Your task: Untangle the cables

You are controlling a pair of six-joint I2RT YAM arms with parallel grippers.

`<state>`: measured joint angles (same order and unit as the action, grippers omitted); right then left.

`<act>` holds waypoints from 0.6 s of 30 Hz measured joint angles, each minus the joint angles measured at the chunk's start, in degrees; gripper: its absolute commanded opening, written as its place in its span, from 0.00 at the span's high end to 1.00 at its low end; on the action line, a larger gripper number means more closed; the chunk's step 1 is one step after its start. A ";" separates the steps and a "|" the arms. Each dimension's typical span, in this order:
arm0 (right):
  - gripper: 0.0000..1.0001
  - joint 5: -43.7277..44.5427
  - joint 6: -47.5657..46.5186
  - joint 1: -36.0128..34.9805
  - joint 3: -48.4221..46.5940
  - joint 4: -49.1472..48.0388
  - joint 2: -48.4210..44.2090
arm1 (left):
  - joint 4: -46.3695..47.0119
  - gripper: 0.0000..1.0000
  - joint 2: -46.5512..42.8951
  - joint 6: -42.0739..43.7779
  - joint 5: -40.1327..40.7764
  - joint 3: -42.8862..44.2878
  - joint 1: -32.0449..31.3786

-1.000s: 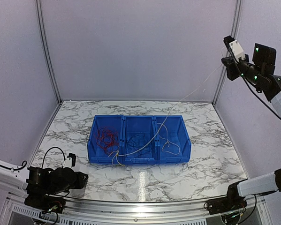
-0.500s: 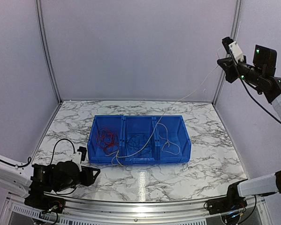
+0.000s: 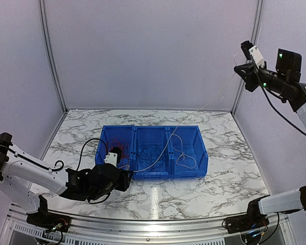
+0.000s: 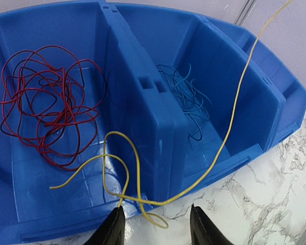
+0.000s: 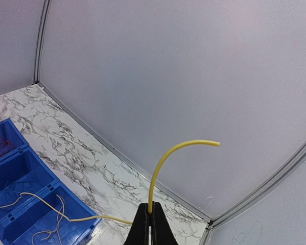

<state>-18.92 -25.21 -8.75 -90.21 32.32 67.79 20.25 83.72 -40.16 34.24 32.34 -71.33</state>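
The blue bin (image 3: 158,174) sits in the middle of the marble worktop (image 3: 224,178), its three compartments side by side. The red cables (image 4: 45,107) lie in a loose heap in the compartment on the 9 o'clock side. The dark blue cables (image 4: 186,97) are bunched in the middle one, and a white cable (image 3: 186,159) is looped in the compartment at 3 o'clock.

High off the worktop, out toward 2 o'clock from the bin, the right fingers (image 5: 145,227) are pressed together on the yellow cable (image 5: 158,173). A short curved end sticks up past them. From there the yellow cable runs down in a long slack line toward 8 o'clock and crosses over the bin. It drops over the front wall near the divider between the red and dark blue compartments.

The left fingers (image 4: 113,230) are low at the bin's front, about 7 o'clock from its centre, and stand apart, holding nothing. In the left wrist view the yellow cable forms a loop inside the red compartment, and a small crossed bend of it hangs over the front rim, between the two finger tips. I cannot tell whether it touches either of them.
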 measured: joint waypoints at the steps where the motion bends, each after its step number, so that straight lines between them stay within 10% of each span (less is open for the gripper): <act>1: 1.00 -0.31 0.04 0.00 -0.81 0.46 0.00 | 0.02 0.55 0.55 0.15 0.33 0.76 0.24; 18: 1.00 -17.73 1.64 0.00 -27.45 5.01 2.21 | -0.50 0.57 1.11 5.07 -1.77 1.49 1.92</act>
<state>-36.64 -23.57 -8.75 -117.67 37.32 70.00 19.75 84.84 -35.09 32.47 33.82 -69.41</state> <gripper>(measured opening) 0.017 0.449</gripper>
